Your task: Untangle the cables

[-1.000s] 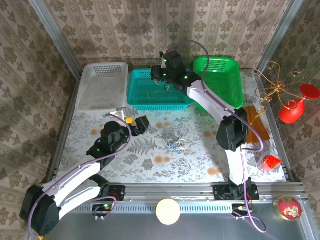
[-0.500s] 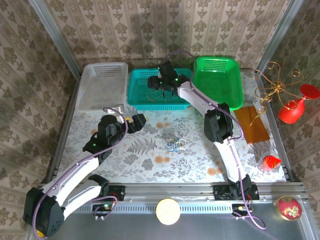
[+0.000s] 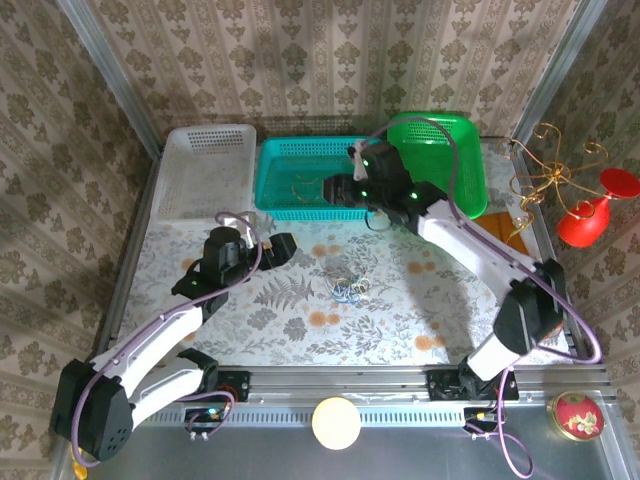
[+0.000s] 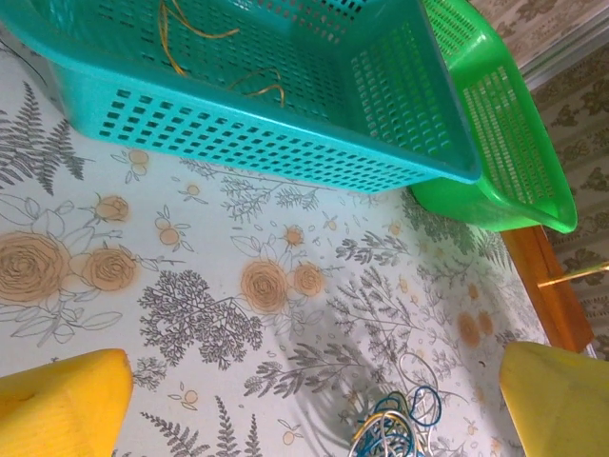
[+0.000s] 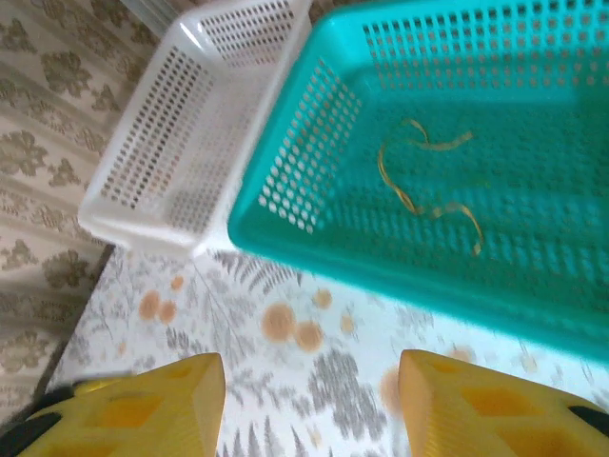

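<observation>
The cables (image 3: pixel 348 288) lie as a small tangle of blue, yellow-gold and pale white loops on the flowered table, also seen at the bottom of the left wrist view as the cables (image 4: pixel 398 427). One loose yellow-gold cable (image 3: pixel 304 184) (image 5: pixel 425 183) (image 4: pixel 193 36) lies apart inside the teal basket (image 3: pixel 318 211). My left gripper (image 3: pixel 277 246) (image 4: pixel 314 381) is open, left of the tangle and above the table, holding nothing. My right gripper (image 3: pixel 336 189) (image 5: pixel 312 392) is open and empty over the teal basket's near wall.
A white basket (image 3: pixel 205 170) stands back left and a green basket (image 3: pixel 440 130) back right of the teal one. A stiff gold wire stand (image 3: pixel 546 176), a red vase (image 3: pixel 588 216) and a brown board (image 3: pixel 516 238) occupy the right side.
The right arm swung out of the teal basket to the right and toward me, its gripper now over the basket's front wall. The left gripper stayed about where it was. The tangle stayed put.
</observation>
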{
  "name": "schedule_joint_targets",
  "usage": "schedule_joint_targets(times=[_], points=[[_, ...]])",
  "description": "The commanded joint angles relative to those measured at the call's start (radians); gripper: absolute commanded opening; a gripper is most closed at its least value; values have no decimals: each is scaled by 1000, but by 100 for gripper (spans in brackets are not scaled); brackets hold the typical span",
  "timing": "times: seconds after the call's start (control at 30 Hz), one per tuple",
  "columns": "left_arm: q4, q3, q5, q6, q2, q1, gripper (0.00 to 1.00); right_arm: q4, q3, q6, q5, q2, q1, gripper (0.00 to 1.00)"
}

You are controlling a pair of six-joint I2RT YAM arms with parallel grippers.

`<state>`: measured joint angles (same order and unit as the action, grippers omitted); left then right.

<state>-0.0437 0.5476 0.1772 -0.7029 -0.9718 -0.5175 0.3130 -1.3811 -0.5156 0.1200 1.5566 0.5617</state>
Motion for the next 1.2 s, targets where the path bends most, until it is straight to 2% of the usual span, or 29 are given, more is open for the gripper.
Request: schedule_joint_targets(times=[0.0,0.23,0.4,0.8,1.17], points=[[-5,2,29,8,-3,-23,100,-47,186,-73,16,-68,-1,53],[-31,-10,-100,-16,-67,-187,100,-124,538,-178,12,-257,8,48],[-30,-14,-175,-27,-102,-277,100,-200,696,-237,-32,-289,7,40],[-75,-15,-202,-29,-154,-280,100,-299,723,-298,17,-221,35,31],[-103,-11,-189,-26,-160,-277,100,-342,690,-319,41,-86,61,33]])
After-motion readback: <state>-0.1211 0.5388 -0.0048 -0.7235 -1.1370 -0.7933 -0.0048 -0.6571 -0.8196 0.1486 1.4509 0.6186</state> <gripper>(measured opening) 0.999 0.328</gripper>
